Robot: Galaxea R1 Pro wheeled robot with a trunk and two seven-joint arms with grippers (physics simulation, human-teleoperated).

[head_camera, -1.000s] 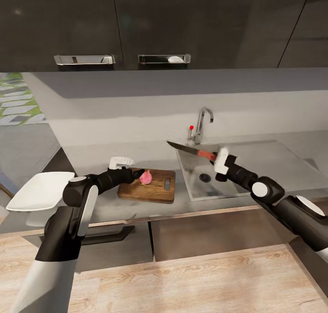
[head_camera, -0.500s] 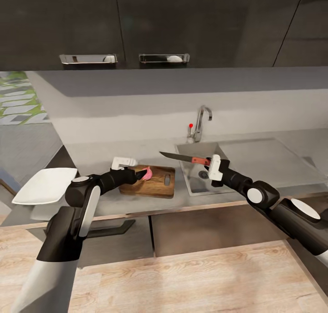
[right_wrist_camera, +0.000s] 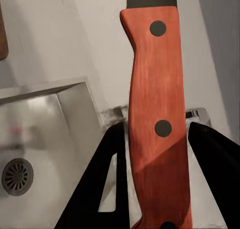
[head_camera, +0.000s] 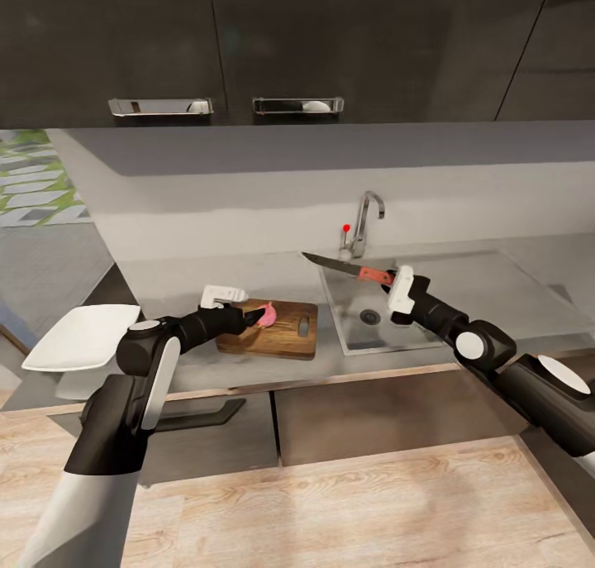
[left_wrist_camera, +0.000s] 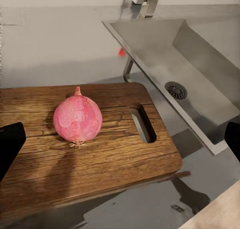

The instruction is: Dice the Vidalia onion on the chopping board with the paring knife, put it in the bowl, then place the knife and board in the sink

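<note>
The right gripper [head_camera: 395, 282] is closed on the paring knife [head_camera: 343, 267] above the sink [head_camera: 430, 307]; the right wrist view shows its red riveted handle between the fingers. The left gripper [head_camera: 248, 316] (fingers spread wide, holding nothing) hovers by the Vidalia onion [left_wrist_camera: 77, 119], which lies on the chopping board [left_wrist_camera: 115, 161] near the counter's front edge.

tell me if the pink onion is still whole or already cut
Whole. The round pink onion sits uncut on the dark brown wooden chopping board, skin and root tuft unbroken, with no pieces around it.
</note>
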